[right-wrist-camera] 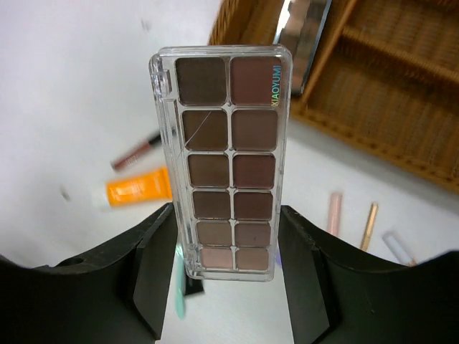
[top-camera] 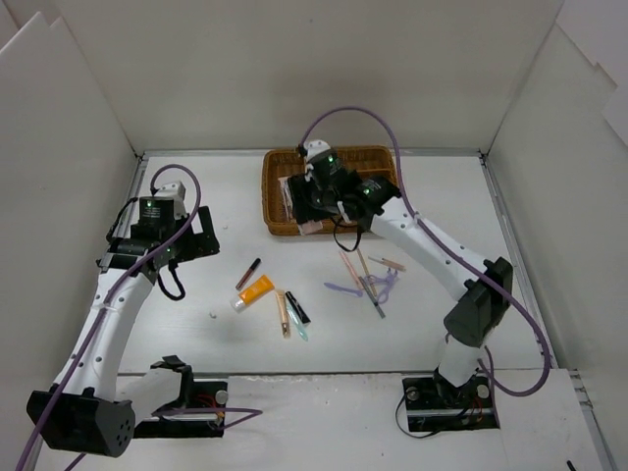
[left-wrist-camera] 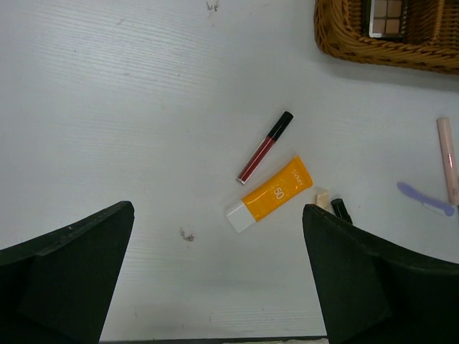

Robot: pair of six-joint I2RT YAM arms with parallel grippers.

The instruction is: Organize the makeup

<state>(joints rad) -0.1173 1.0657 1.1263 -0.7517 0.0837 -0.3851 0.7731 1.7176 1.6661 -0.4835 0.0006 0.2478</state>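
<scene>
My right gripper (right-wrist-camera: 226,215) is shut on a clear eyeshadow palette (right-wrist-camera: 226,161) with brown shades and holds it upright above the table, by the front-left edge of the wicker tray (right-wrist-camera: 401,107). In the top view this gripper (top-camera: 309,201) is over the tray's (top-camera: 373,154) front left. My left gripper (left-wrist-camera: 219,287) is open and empty above bare table, near an orange tube (left-wrist-camera: 276,192) and a dark red lip gloss (left-wrist-camera: 265,146). A black mascara (top-camera: 297,307), a tan pencil (top-camera: 284,312), pink sticks (top-camera: 350,267) and lilac tools (top-camera: 378,287) lie loose on the table.
Another brown palette (left-wrist-camera: 385,17) lies inside the tray (left-wrist-camera: 344,46). A shiny-edged item (right-wrist-camera: 305,29) also lies in the tray. White walls close in the table at the back and both sides. The loose items lie in a band between the two arms.
</scene>
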